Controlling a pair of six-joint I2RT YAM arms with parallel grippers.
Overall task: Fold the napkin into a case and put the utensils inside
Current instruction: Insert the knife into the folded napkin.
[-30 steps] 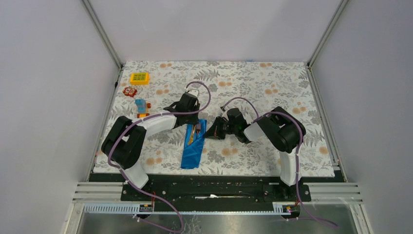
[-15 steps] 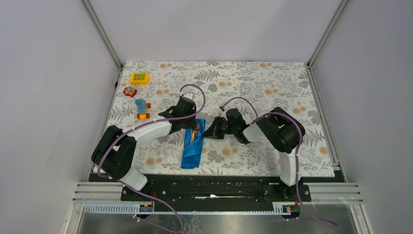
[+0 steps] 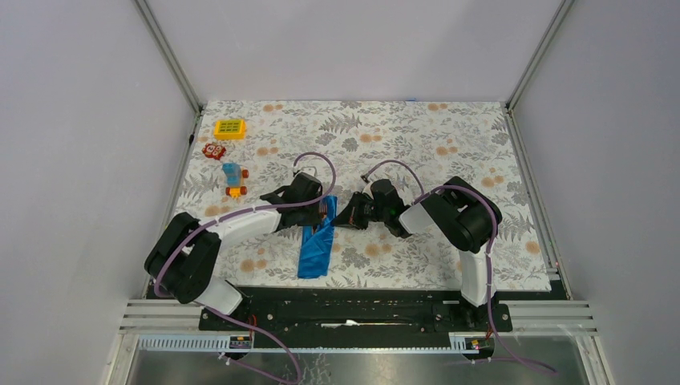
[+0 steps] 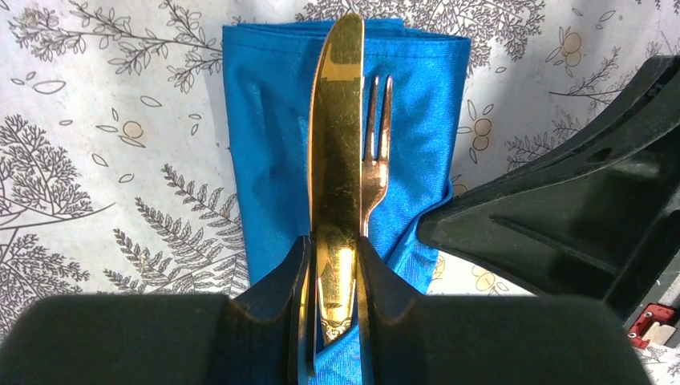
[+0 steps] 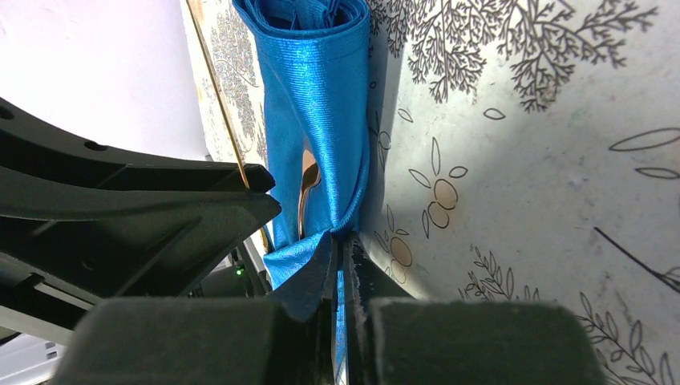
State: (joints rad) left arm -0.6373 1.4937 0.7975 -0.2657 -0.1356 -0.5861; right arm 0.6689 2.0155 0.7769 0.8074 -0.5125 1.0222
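The royal-blue napkin (image 3: 314,253) lies as a narrow folded strip, the case, at the table's middle. In the left wrist view a shiny gold knife (image 4: 337,144) and fork (image 4: 377,152) lie lengthwise on the napkin (image 4: 265,144). My left gripper (image 4: 333,249) is shut on the knife's handle. My right gripper (image 5: 341,241) is shut on a pinched edge of the napkin (image 5: 317,96), lifting the fold so the fork's handle (image 5: 307,188) shows inside. In the top view the left gripper (image 3: 317,210) and the right gripper (image 3: 345,218) meet at the strip's far end.
A yellow toy (image 3: 230,127), a red toy (image 3: 213,150) and a blue-orange toy (image 3: 233,178) sit at the far left of the patterned cloth. The right arm's black body (image 4: 577,216) is close beside the napkin's right side.
My left gripper has drawn back toward the near edge with the knife. The napkin's far end still looks flat. The right gripper has barely moved.
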